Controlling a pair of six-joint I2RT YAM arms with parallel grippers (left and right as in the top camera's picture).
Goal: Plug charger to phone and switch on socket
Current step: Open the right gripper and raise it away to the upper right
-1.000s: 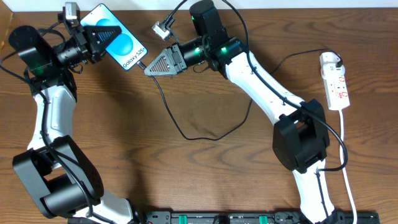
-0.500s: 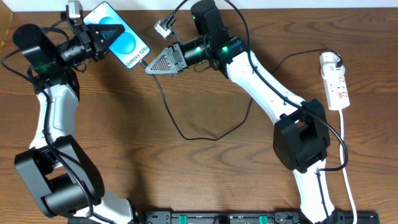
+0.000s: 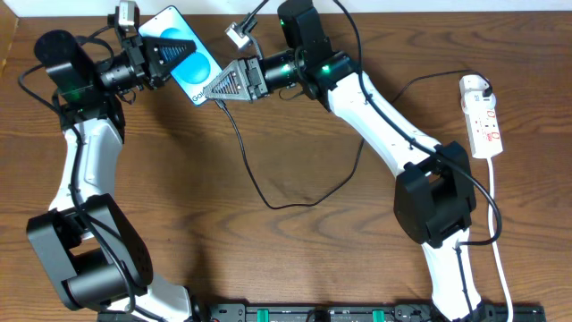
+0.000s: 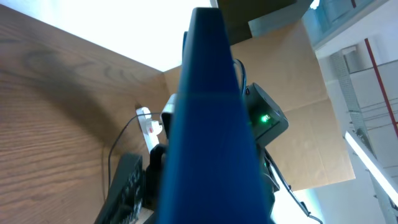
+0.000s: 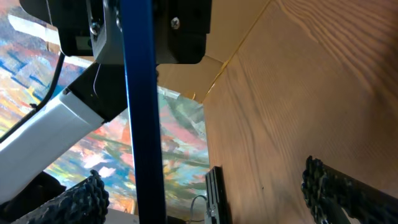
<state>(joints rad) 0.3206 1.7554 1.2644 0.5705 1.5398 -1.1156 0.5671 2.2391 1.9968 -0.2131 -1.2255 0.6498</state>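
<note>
My left gripper [image 3: 170, 49] is shut on the phone [image 3: 195, 64], holding it off the table at the back left with its blue screen up. In the left wrist view the phone [image 4: 211, 124] fills the middle and hides the fingers. My right gripper [image 3: 223, 86] stands open at the phone's lower end. In the right wrist view the phone's edge [image 5: 140, 112] runs between the wide-apart fingers [image 5: 87, 199]. The charger [image 3: 284, 207] loops over the table from that end; its plug tip is hidden under the right gripper. The white socket [image 3: 483, 121] lies at the far right.
The right arm's black elbow block [image 3: 433, 201] stands over the table's right half. A white cord [image 3: 496, 233] runs from the socket toward the front edge. A black rail [image 3: 313, 313] lines the front edge. Bare wood [image 3: 179, 224] lies between the arms.
The right gripper has opened from shut. The left arm has carried the phone to the right, and the right gripper now overlaps the phone's lower end, covering part of its dark text.
</note>
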